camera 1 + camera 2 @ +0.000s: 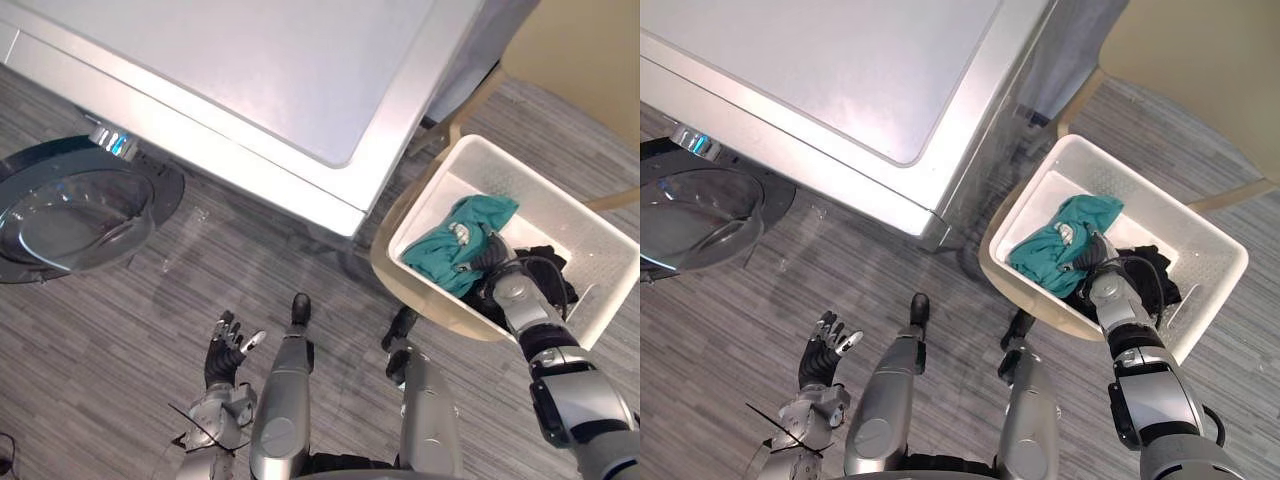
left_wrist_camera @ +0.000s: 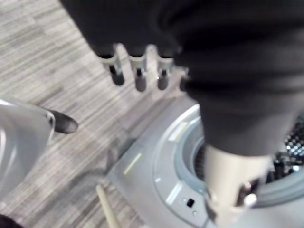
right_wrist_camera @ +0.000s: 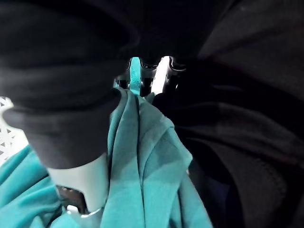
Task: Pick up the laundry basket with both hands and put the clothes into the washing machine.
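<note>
A white laundry basket (image 1: 565, 212) sits to my right, beside the washing machine (image 1: 250, 70). In it lie a teal garment (image 1: 448, 250) and black clothes (image 1: 552, 268). My right hand (image 1: 490, 258) reaches down into the basket. In the right wrist view its fingers (image 3: 164, 71) and thumb (image 3: 80, 185) are open at a bunched fold of the teal garment (image 3: 152, 166), next to the black clothes (image 3: 247, 156). My left hand (image 1: 226, 350) hangs low over the floor at the lower left, fingers spread, holding nothing.
The washer's round glass door (image 1: 70, 215) stands swung open at the far left. The left wrist view looks at the drum opening (image 2: 285, 156). The basket rests on a tan chair seat (image 1: 383, 250). Grey striped carpet lies between the machine and me.
</note>
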### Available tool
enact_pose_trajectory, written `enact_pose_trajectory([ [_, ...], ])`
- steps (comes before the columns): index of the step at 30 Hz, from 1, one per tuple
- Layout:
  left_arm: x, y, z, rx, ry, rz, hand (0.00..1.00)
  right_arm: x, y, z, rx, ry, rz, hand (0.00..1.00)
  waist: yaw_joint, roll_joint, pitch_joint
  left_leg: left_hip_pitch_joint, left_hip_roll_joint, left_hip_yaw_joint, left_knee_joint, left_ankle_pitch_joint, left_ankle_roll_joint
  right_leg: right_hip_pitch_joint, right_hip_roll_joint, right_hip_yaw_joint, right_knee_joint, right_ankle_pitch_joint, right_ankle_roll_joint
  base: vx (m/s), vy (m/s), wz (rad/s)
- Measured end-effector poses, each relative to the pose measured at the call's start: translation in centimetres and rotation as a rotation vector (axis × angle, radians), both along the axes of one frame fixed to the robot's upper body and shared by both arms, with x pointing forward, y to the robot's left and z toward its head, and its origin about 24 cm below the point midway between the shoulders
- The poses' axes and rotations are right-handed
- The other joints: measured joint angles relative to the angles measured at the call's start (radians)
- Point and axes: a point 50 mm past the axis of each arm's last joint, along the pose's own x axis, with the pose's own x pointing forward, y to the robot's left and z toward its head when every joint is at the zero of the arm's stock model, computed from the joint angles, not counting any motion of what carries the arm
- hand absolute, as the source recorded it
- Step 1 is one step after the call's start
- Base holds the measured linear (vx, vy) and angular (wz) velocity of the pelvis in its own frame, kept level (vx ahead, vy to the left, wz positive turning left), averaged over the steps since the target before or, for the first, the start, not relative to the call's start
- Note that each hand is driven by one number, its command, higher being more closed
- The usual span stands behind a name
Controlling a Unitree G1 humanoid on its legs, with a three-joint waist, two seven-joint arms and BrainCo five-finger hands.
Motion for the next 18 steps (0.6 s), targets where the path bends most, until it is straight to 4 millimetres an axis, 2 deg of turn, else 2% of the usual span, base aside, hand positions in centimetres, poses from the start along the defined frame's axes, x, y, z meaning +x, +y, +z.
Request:
enact_pose_trajectory([
  [4,1.1,-0.4,0.3,-0.007,-0.02,0.002,0.0,0.8,-1.1,2.0,-0.038,-0.053,-0.037,0.0,0.006,0.006,0.002,-0.077,0.0,-0.015,0.028,0.003,0.0,-0.054,0.004,-0.012,-0.011,0.021,-0.01,-0.03,0.004,0.02],
  [7,2.3,-1.0,0.7,-0.022,-0.045,-0.005,0.0,1.1,-2.2,3.6,-0.069,-0.095,-0.077,0.0,0.02,0.021,0.009,-0.117,-0.004,-0.031,0.035,0.009,0.001,-0.069,0.006,-0.027,-0.034,0.042,-0.011,-0.06,0.017,0.12],
  [8,2.6,-1.2,0.8,-0.025,-0.053,-0.006,0.0,1.3,-2.7,4.5,-0.082,-0.116,-0.093,1.0,0.021,0.03,0.014,-0.134,-0.007,-0.04,0.036,0.012,0.003,-0.075,0.004,-0.039,-0.037,0.044,-0.012,-0.08,0.025,0.21],
  [11,2.7,-1.2,0.8,-0.023,-0.056,0.008,0.0,1.3,-3.4,5.6,-0.105,-0.154,-0.122,1.0,0.026,0.036,0.017,-0.164,-0.009,-0.058,0.034,0.027,0.003,-0.083,0.005,-0.06,-0.052,0.053,-0.014,-0.04,0.013,0.2],
  [14,3.2,-1.5,0.8,-0.036,-0.059,0.01,0.0,1.1,-4.8,6.6,-0.145,-0.163,-0.17,1.0,0.048,0.043,0.017,-0.172,-0.012,-0.075,0.031,0.036,-0.002,-0.086,0.007,-0.07,-0.053,0.057,-0.016,-0.01,-0.002,0.07],
  [18,3.5,-1.7,0.9,-0.042,-0.063,0.02,0.0,1.1,-5.5,7.3,-0.182,-0.151,-0.197,1.0,0.051,0.06,0.017,-0.175,-0.015,-0.098,0.021,0.049,-0.005,-0.08,0.007,-0.089,-0.053,0.057,-0.017,0.0,0.0,0.14],
])
